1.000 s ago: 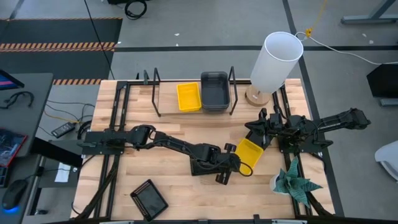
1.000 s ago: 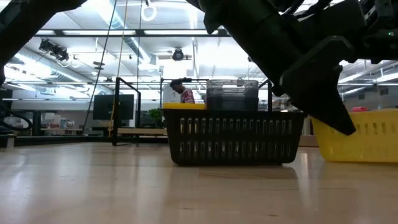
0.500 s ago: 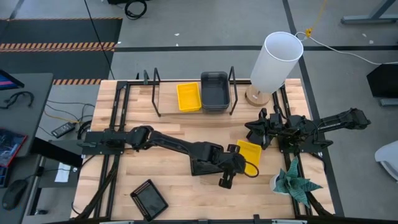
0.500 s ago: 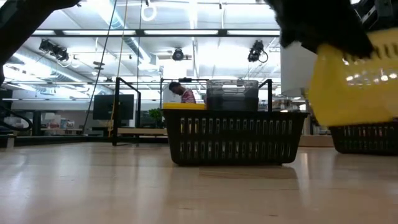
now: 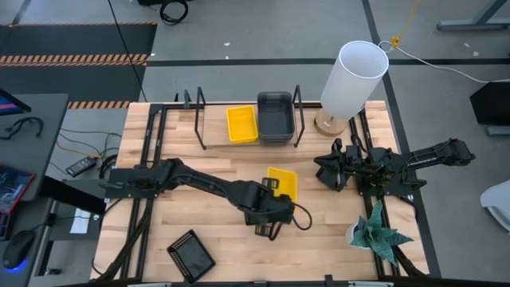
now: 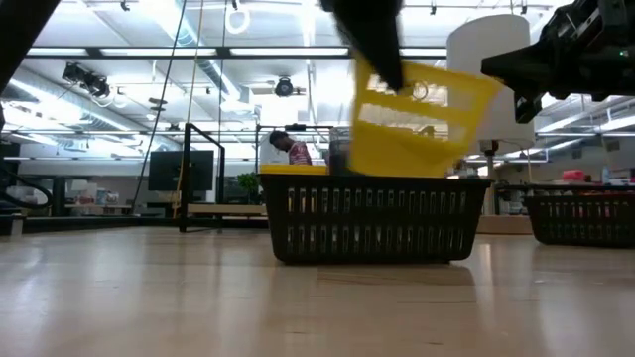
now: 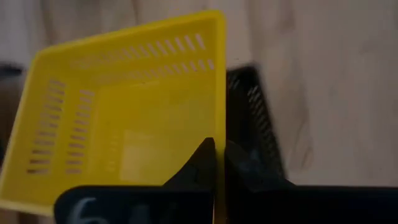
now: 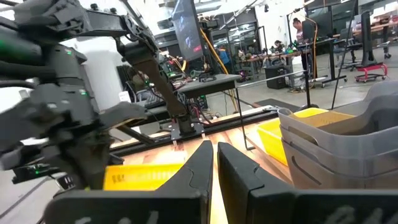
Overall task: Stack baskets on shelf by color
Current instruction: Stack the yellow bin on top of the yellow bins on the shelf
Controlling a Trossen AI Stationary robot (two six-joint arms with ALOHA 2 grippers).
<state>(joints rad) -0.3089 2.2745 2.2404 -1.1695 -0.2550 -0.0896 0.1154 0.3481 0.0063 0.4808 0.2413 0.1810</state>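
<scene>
My left gripper (image 5: 275, 194) (image 7: 217, 163) reaches over the table's middle, shut on a yellow basket (image 5: 283, 182) (image 6: 417, 124) (image 7: 124, 118) held in the air. Another yellow basket (image 5: 241, 123) and a stack of dark grey baskets (image 5: 275, 117) (image 8: 348, 149) stand on the shelf (image 5: 215, 134) at the far edge. One black mesh basket (image 5: 191, 255) (image 6: 372, 218) sits on its base near the near edge. A second black basket (image 6: 580, 213) stands on the table, at the right in the low view. My right gripper (image 5: 323, 171) (image 8: 214, 163) waits at the right, shut on nothing. My left gripper pinches one wall of the yellow basket at its rim (image 7: 217, 146), one finger (image 7: 199, 163) inside the basket and one outside. The fingers come from above. The basket is lifted clear of the table and tilted.
A tall white cylinder (image 5: 355, 76) stands on a wooden base at the far right corner. A small plant (image 5: 378, 231) sits at the near right. Bare wood lies between the shelf and my left arm.
My left gripper has lifted the yellow basket off the table beside my right gripper and carried it up and toward the table's left and far side. The basket was standing on the table a second ago; now it hangs tilted in the air.
</scene>
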